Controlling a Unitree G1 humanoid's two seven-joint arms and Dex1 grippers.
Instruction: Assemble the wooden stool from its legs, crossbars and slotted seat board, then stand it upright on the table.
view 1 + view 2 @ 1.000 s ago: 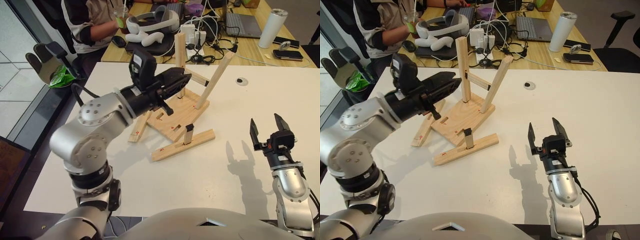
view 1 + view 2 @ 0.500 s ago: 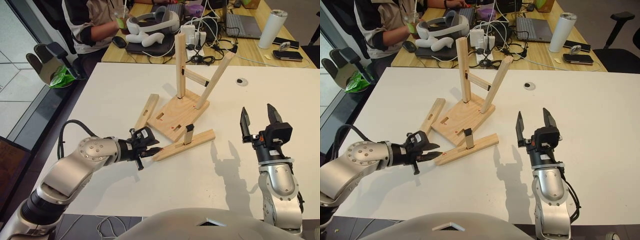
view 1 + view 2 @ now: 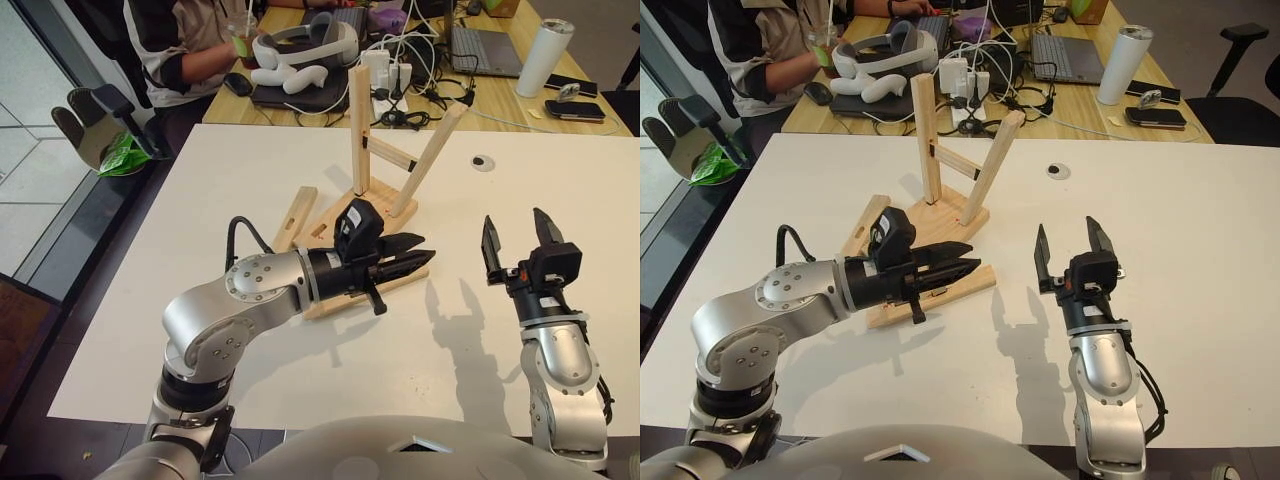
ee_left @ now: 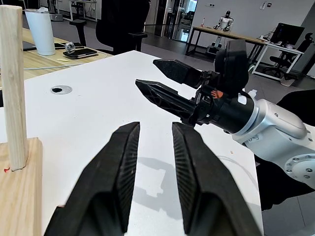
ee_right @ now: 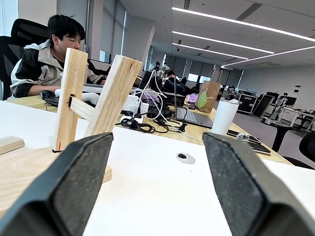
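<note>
**Left jaws high over the front leg, right jaws spread wide**

The seat board lies flat on the white counter. Two legs stand up from it, joined by a crossbar. A third leg lies along the board's 9 o'clock edge, and a fourth leg lies along its 6 o'clock edge. The left jaws hang well above that fourth leg, pointing to 3 o'clock, their fingers narrowly parted with nothing between them. The right jaws are held level, pointing to 12 o'clock, at 4 o'clock from the board, well apart from it, spread wide and empty.
</note>
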